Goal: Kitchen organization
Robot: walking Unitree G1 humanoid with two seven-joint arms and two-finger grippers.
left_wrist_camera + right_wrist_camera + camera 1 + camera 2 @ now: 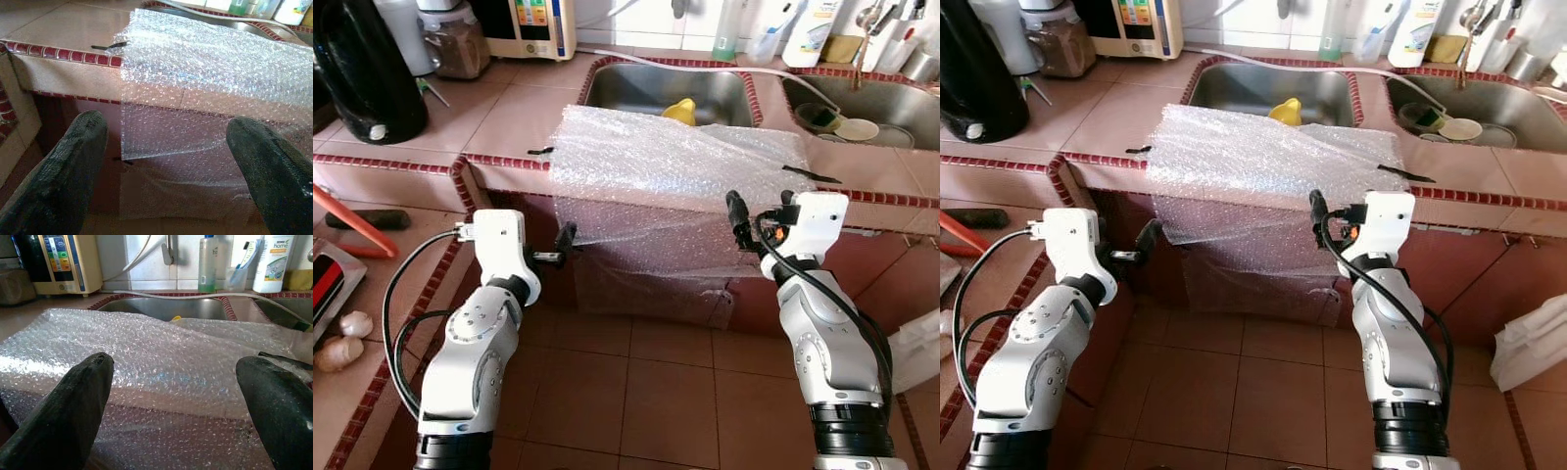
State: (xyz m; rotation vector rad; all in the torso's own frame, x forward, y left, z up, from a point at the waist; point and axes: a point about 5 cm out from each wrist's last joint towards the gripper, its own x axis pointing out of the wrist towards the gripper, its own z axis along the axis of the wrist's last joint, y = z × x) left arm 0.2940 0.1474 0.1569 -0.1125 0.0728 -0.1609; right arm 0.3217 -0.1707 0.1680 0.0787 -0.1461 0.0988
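- A bubble wrap sheet [675, 162] is draped over the front edge of the tiled counter [509, 113], before the left sink [666, 88], and hangs down the counter's face.
- The left gripper [166, 161] is held open, empty, near the sheet's hanging left corner.
- The right gripper [176, 396] is spread open before the sheet's top, touching nothing.
- A yellow object [680, 111] in the sink is seen plainly from the head, barely from the right wrist.

Yellow object [681, 111] in sink, half behind bubble wrap [675, 157]

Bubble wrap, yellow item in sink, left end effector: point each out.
bubble wrap [675, 157], left eye view, flat part on the counter
yellow item [681, 112], left eye view, its visible top
left end effector [566, 242], left eye view, between fingertips
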